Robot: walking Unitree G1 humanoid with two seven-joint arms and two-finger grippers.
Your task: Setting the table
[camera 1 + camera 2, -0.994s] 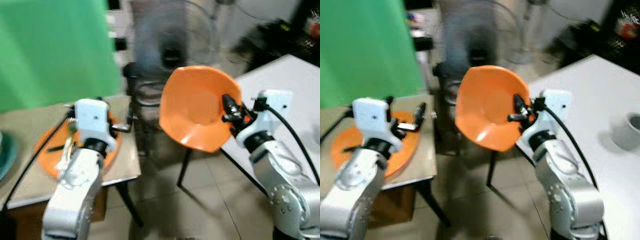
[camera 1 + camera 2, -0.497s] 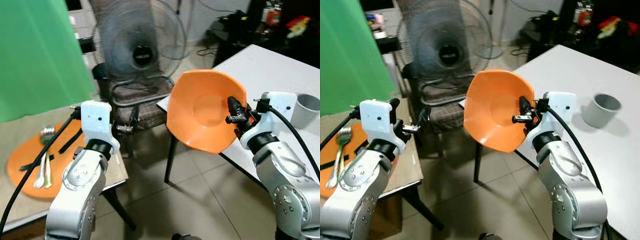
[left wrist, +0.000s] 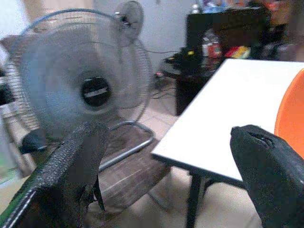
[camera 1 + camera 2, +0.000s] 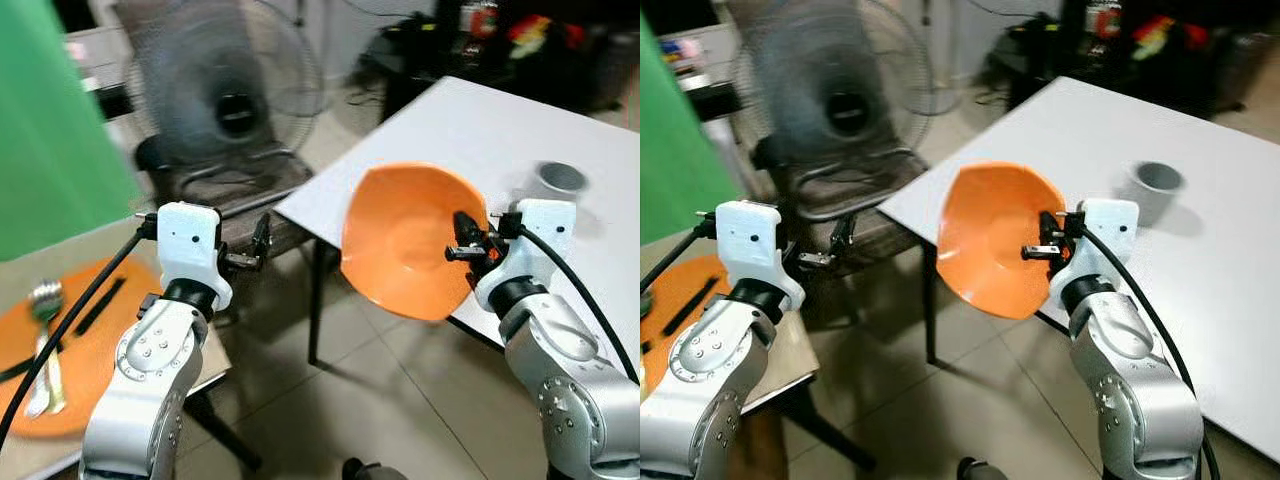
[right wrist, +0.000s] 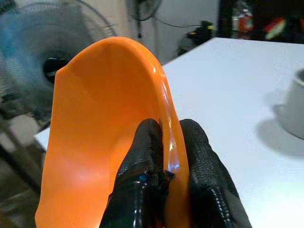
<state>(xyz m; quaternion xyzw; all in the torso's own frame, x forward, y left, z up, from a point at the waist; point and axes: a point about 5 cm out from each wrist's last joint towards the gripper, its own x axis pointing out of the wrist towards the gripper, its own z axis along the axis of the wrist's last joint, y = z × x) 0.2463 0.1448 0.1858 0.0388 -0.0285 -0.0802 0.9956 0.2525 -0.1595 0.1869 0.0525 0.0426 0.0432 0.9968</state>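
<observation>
Right gripper (image 5: 166, 142) is clamped tight on the rim of the orange bowl (image 4: 400, 240), one black finger inside the rim, one outside, the two nearly meeting through the thin wall. The bowl is tipped on its side, its hollow facing the robot's head, held in the air at the near edge of the white table (image 4: 480, 130), partly over the floor and partly in front of the tabletop. It's a shallow dish with a wavy, slightly angular rim, glossy, plain orange all over, a bright glint running along the edge beside the fingers.

Left gripper (image 3: 166, 166) is up at chest height with nothing in it, fingers spread wide apart, pointing out toward the standing fan (image 4: 225, 100) at about eleven o'clock from the robot. Below the fan sits a dark chair (image 4: 235, 190), tucked between the two tables.

On the white table, a grey cup (image 4: 558, 180) stands upright at roughly one o'clock, well beyond the bowl. Over at nine o'clock, a small wooden table (image 4: 120, 240) carries an orange plate (image 4: 80, 350) with a fork (image 4: 44, 330) and black chopsticks (image 4: 98, 305) lying on it. A green screen (image 4: 50, 130) stands behind that.
</observation>
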